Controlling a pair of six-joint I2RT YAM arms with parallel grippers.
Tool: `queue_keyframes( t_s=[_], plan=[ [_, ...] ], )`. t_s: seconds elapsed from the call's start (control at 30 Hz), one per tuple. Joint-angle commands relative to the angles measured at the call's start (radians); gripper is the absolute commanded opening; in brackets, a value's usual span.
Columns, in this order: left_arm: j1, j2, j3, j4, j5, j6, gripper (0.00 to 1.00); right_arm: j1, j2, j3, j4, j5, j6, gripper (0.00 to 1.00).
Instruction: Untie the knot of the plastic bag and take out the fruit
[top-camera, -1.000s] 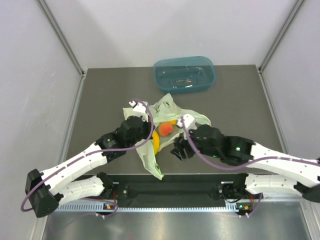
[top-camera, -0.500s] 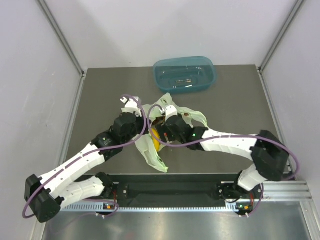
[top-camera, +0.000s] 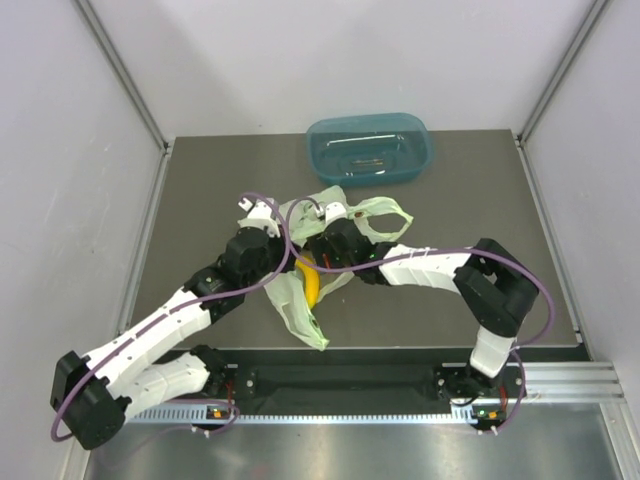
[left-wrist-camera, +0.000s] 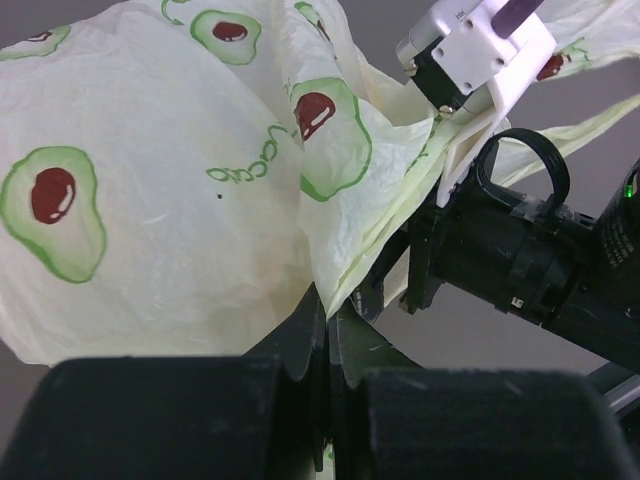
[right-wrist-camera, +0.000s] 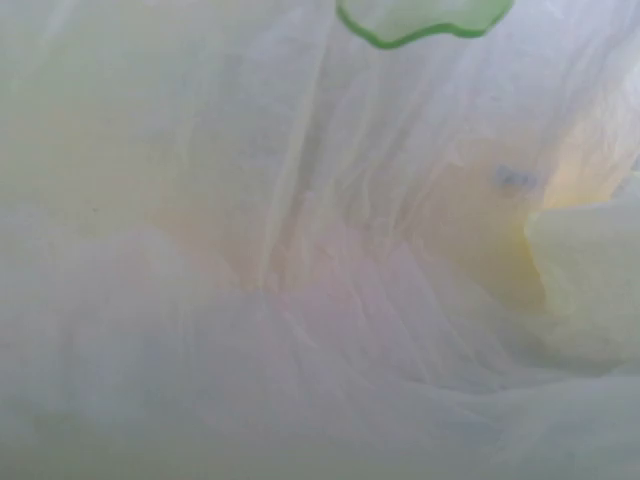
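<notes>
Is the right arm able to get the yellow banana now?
Probably. The right gripper sits among folds of the plastic bag, close to the banana, while the left gripper pinches the bag. Plastic fills the right wrist view, so film may lie between.

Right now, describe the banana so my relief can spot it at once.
Start at the grey table; at its middle lies the crumpled pale green plastic bag. The banana is the curved strip amid its folds, the only bright yellow there.

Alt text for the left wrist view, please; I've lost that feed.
The left end effector, shut, pinches a fold of the avocado-printed plastic bag that fills the left and top. The right arm's black wrist sits close at right.
</notes>
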Motion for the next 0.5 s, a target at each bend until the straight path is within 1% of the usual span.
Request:
queue_keyframes(
  t_s=[0.0,0.03,0.07,0.13,0.17,0.2,0.23,0.27,0.3,0.33,0.37,0.4,0.43,0.47],
  plan=[
    [0.019,-0.021,-0.015,0.072,0.028,-0.017,0.00,-0.018,0.007,0.025,0.058,-0.060,0.012,0.69],
    [0.021,-0.021,-0.020,0.073,0.031,-0.017,0.00,-0.018,-0.005,0.022,0.049,-0.058,0.014,0.65],
    [0.024,-0.022,-0.020,0.075,0.030,-0.017,0.00,-0.018,-0.016,0.016,0.043,-0.058,0.014,0.52],
    [0.029,-0.024,-0.023,0.075,0.028,-0.017,0.00,-0.018,-0.065,-0.013,0.022,-0.051,0.014,0.39],
    [0.035,-0.025,-0.026,0.075,0.028,-0.017,0.00,-0.018,-0.086,-0.025,0.012,-0.044,0.014,0.23],
    [0.036,-0.025,-0.027,0.078,0.027,-0.017,0.00,-0.017,-0.109,-0.050,0.002,-0.044,0.014,0.14],
    [0.044,-0.022,-0.031,0.078,0.028,-0.017,0.00,-0.018,-0.166,-0.061,-0.029,-0.060,0.014,0.00],
    [0.047,-0.022,-0.031,0.078,0.030,-0.018,0.00,-0.018,-0.198,-0.083,-0.049,-0.083,0.011,0.00],
    [0.050,-0.019,-0.032,0.081,0.031,-0.020,0.00,-0.021,-0.270,-0.094,-0.063,-0.116,0.007,0.00],
    [0.052,-0.018,-0.034,0.082,0.035,-0.020,0.00,-0.021,-0.307,-0.101,-0.099,-0.192,0.007,0.00],
    [0.055,-0.015,-0.034,0.084,0.036,-0.018,0.00,-0.024,-0.348,-0.111,-0.165,-0.231,0.004,0.00],
    [0.058,-0.013,-0.034,0.084,0.038,-0.018,0.00,-0.026,-0.431,-0.113,-0.196,-0.265,0.001,0.00],
    [0.059,-0.012,-0.032,0.089,0.038,-0.018,0.00,-0.028,-0.476,-0.116,-0.233,-0.379,-0.002,0.00],
    [0.059,-0.007,-0.032,0.092,0.042,-0.017,0.00,-0.038,-0.520,-0.114,-0.289,-0.438,-0.008,0.00]
  ],
)
